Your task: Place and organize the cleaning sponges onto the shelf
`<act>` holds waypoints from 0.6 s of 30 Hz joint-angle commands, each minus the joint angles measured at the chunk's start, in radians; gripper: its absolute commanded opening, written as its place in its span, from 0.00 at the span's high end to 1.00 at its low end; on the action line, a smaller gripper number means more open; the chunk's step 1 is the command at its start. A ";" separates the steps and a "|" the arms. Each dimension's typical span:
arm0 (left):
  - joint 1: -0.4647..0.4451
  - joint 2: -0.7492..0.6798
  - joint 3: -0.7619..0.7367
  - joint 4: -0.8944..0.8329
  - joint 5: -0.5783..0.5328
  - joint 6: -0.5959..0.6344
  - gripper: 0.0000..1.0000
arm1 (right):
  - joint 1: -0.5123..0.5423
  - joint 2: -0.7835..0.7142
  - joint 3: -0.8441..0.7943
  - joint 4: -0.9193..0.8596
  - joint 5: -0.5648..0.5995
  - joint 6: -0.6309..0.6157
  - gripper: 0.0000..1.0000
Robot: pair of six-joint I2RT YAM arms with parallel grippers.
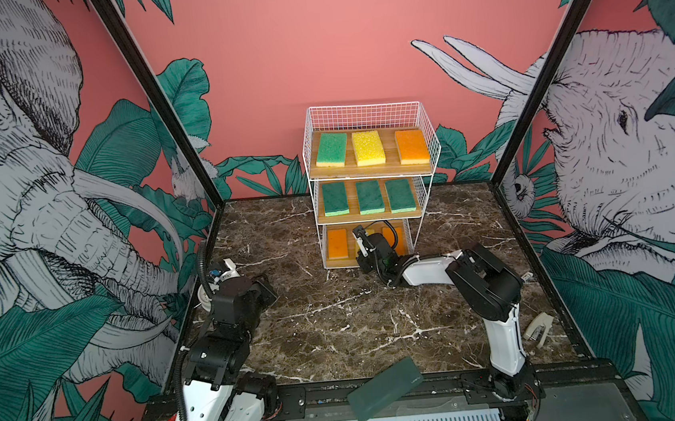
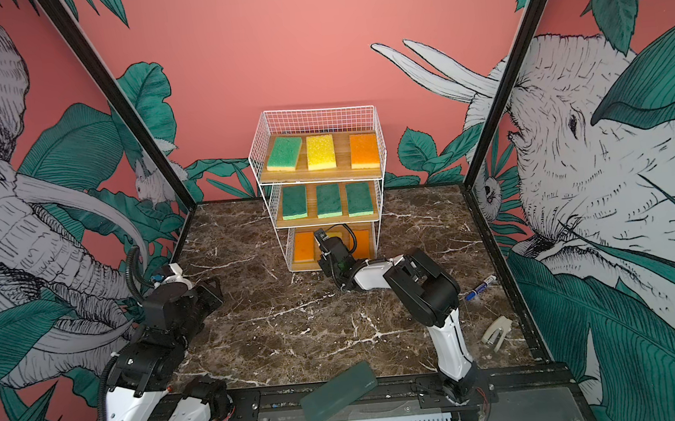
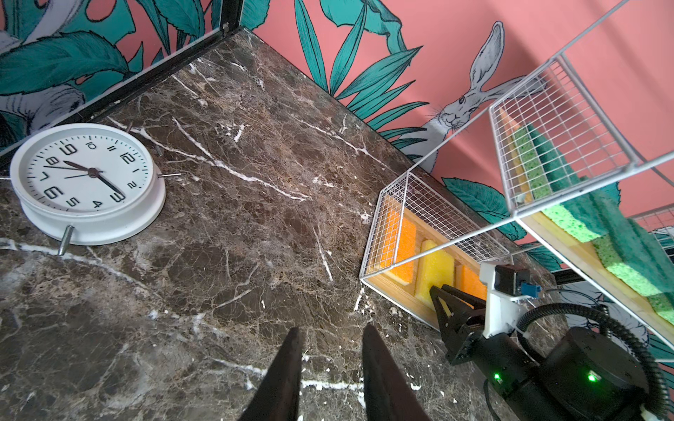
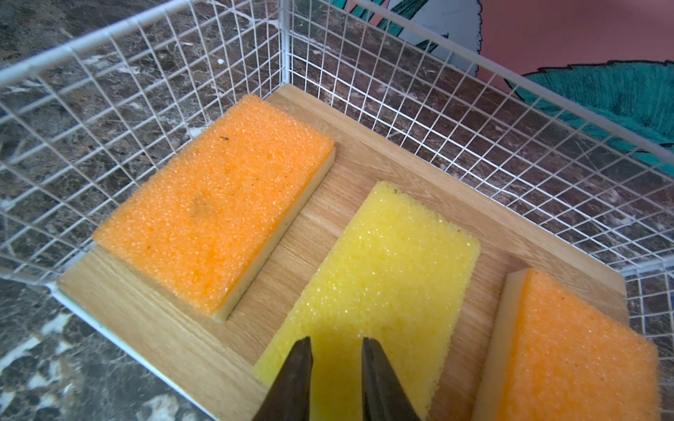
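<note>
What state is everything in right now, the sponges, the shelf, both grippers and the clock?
shelf, upright, all three boards filled.
top sponges, three lying flat, side by side.
middle sponges, three flat, dark green side up.
bottom sponges, orange, yellow, orange, all flat.
right gripper, jaws slightly apart over the bottom yellow sponge, gripping nothing.
left gripper, jaws apart, empty, over the table.
clock, lying face up on the table.

Salmon-pink back wall (image 1: 334,45) painted with teal jungle leaves (image 1: 188,95). Each side wall carries a large black-and-white drawing: a left elephant (image 1: 11,173) and a right rhinoceros (image 1: 620,120). Black metal posts (image 1: 160,106) stand at the back corners. A sketched rabbit (image 3: 463,105) sits low on the back wall. The surface (image 1: 337,324) is dark brown marble with white veins.
</note>
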 commanded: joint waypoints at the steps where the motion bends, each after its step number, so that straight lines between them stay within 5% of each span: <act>1: 0.005 -0.006 0.002 0.007 -0.016 0.008 0.69 | 0.004 -0.010 -0.030 -0.029 0.022 -0.018 0.66; 18: 0.006 -0.014 0.008 -0.009 0.002 -0.006 0.70 | 0.006 -0.098 -0.063 0.042 0.032 -0.055 0.55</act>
